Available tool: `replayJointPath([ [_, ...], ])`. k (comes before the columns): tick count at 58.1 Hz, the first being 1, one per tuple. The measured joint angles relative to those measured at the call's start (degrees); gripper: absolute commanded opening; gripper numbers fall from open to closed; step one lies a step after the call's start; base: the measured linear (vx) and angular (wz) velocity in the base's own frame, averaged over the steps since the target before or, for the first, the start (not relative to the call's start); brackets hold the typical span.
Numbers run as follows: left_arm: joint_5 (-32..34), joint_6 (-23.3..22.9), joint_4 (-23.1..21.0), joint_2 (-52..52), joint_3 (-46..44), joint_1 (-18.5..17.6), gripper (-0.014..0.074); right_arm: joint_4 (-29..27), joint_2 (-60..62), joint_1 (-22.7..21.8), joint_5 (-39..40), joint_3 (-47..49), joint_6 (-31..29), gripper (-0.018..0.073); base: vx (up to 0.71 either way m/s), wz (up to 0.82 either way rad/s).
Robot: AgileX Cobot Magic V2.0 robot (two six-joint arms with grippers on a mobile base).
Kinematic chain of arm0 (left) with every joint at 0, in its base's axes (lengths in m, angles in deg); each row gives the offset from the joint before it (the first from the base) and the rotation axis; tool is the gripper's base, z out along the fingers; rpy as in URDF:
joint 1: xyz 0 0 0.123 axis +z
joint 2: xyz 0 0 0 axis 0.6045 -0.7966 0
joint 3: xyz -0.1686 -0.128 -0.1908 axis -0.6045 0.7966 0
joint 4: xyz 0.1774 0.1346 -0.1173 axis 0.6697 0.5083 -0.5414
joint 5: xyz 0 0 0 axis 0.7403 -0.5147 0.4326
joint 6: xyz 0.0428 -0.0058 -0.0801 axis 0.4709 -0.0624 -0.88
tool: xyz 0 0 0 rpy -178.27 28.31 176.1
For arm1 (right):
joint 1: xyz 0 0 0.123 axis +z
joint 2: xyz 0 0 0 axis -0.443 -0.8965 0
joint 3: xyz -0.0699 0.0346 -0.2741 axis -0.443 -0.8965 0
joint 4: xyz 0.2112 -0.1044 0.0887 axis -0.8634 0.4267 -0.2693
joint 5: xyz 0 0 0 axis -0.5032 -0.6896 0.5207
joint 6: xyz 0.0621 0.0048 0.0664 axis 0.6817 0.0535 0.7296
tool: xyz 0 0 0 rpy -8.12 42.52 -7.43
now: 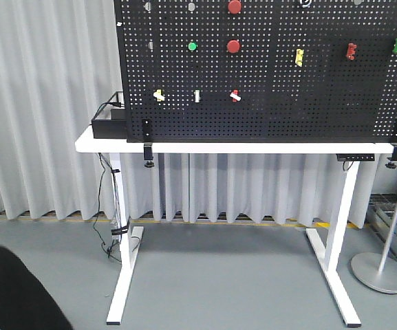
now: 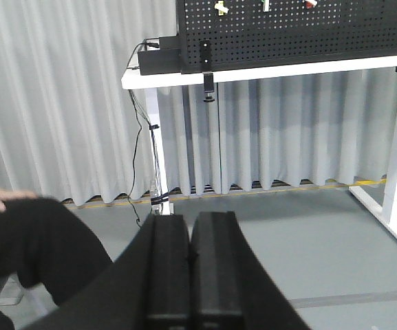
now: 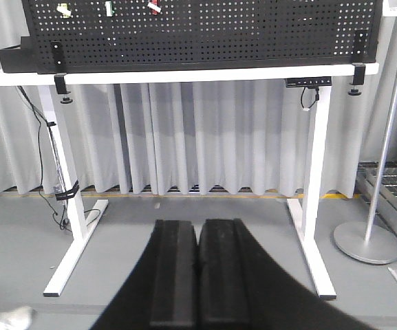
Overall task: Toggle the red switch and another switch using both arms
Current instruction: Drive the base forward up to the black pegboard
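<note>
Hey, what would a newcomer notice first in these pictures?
The black pegboard standing on the white table, dotted with bright parts: two round red buttons up top, and a low row with the pale yellow switch at left and the red switch further right. In the wrist views, the left fingers and right fingers sit shut, far from the board.

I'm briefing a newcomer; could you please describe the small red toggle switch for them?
Find the black perforated pegboard on the white table. In its lowest row, the small red toggle switch is rightmost, below two round red push buttons; its neighbours are a white toggle and a pale yellow toggle.
</note>
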Motion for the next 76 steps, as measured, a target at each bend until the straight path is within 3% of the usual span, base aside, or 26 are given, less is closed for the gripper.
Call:
replayJointPath([
  [76,0.0,0.0,0.0,0.0,0.0,0.0,0.0002,0.0,0.0,0.0,0.0,0.0,0.0,-0.0006,0.05,0.01],
])
